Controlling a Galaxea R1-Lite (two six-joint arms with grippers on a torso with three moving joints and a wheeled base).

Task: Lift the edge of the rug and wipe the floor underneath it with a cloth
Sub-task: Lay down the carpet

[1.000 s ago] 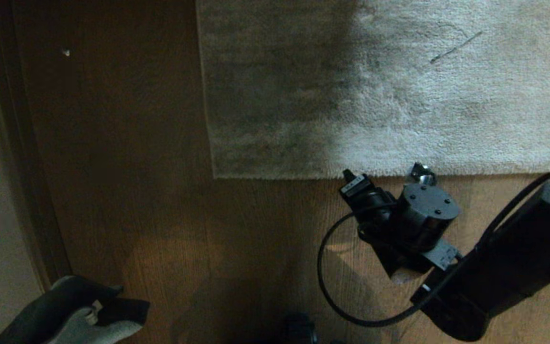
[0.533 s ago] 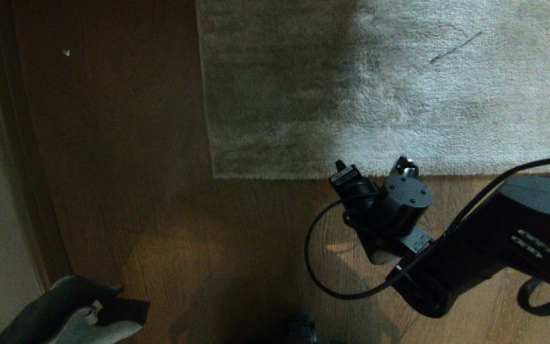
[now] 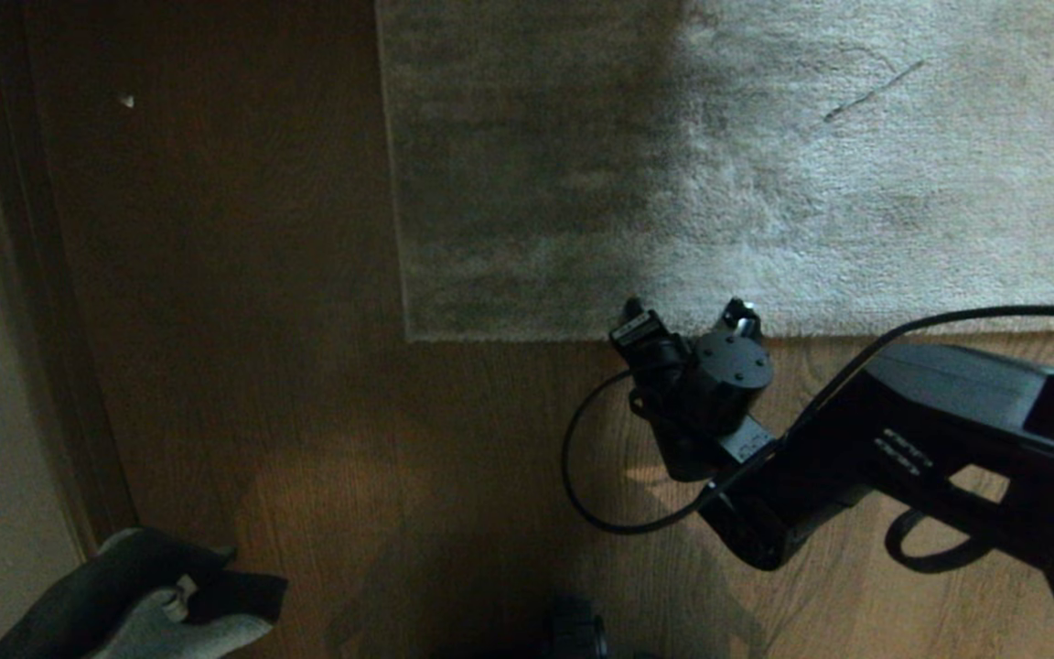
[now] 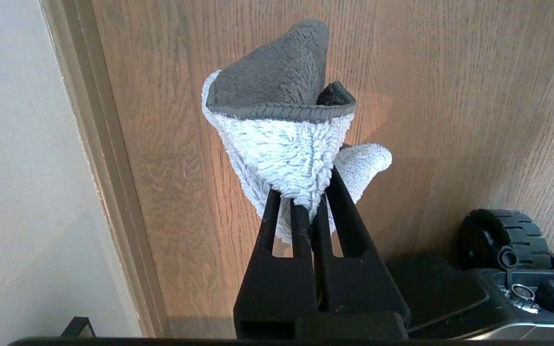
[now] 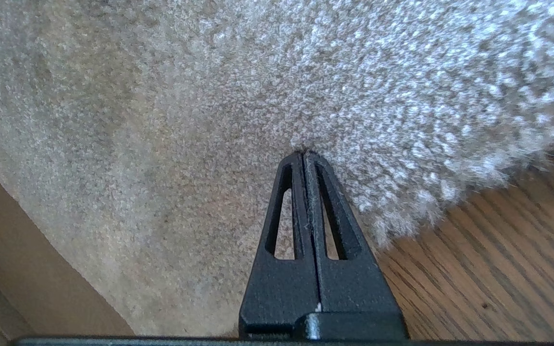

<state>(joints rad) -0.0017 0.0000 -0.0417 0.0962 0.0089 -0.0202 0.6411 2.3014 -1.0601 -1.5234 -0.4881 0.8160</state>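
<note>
- Reaching across the floor [image 3: 307,412], the right end effector [image 5: 304,156] has its fingers pressed together, tips resting on the plush pile just inside the rug edge [image 3: 582,334].
- In the head view the right arm comes in from the right, its wrist sitting over the rug's near border, with a black cable looping beside it.
- The light grey-beige rug [image 3: 765,165] lies flat on brown wood-grain planks; its square corner is to the left of the wrist.
- The left end effector [image 4: 306,204] is parked low near the baseboard [image 4: 99,144], pinching the cloth [image 4: 282,144].
- The cloth stands up from the fingertips, folded, showing a dark grey face with a stitched hem and a pale fluffy face.
- A black wheel [image 4: 500,238] of the base shows in the left wrist view.
</note>
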